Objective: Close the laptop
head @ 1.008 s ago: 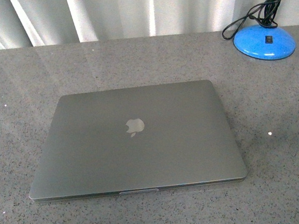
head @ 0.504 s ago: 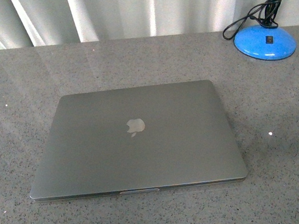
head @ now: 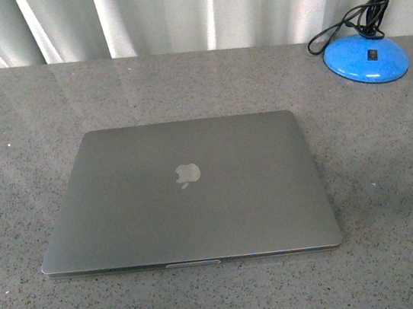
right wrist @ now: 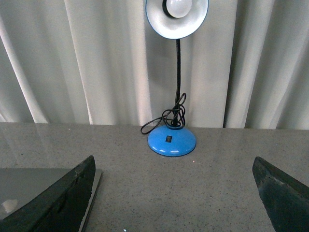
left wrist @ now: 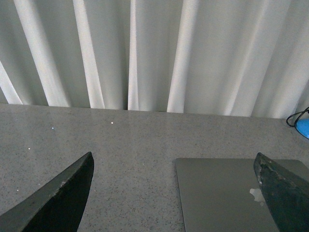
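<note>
Laptop (head: pixel 185 196), a slim grey-silver metal slab with a pale apple logo on its lid, lies shut and flat in the middle of the front view, on a grey speckled stone table (head: pixel 394 174). Its near edge, with a small thumb notch at the centre, runs across the lower part of the frame, and bare tabletop shows on every side of it: a broad strip along the left, a wider one along the right, a narrow band below and a deep stretch above, up to the white pleated curtain (head: pixel 194 10) at the table's far edge.

At the upper right of the front view stands a blue round-based desk lamp (head: pixel 366 57) with a black cord coiled on its base, well apart from the laptop's far right corner. No arm shows in this view.

In the left wrist view the left gripper (left wrist: pixel 176 193) has its two dark fingers spread wide at the lower corners, holding nothing, with the laptop's lid (left wrist: pixel 222 193) under the right-hand finger. In the right wrist view the right gripper (right wrist: pixel 174 193) is likewise wide and empty, the lamp (right wrist: pixel 172 140) standing beyond it in the centre and the laptop's corner (right wrist: pixel 34 181) at the lower left.
</note>
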### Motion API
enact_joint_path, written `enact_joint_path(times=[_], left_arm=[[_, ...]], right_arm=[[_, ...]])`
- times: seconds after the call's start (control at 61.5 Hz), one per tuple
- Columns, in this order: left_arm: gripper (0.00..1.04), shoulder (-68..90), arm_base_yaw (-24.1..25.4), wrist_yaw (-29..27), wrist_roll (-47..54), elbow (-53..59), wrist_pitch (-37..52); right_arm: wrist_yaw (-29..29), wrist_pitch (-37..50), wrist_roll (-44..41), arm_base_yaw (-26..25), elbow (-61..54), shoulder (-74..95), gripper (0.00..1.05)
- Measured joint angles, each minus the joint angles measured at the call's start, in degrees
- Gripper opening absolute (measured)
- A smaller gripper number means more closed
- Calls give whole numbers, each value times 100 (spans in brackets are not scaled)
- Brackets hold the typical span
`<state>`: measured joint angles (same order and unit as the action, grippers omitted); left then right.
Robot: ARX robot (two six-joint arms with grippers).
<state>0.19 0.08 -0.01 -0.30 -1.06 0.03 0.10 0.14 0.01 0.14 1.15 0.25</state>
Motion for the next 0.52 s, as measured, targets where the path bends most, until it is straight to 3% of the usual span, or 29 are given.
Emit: enact_joint_path(times=[0.52], left_arm=[[98, 0, 0, 0, 0, 0, 0]], right_arm=[[0, 0, 0, -2, 0, 0, 95]])
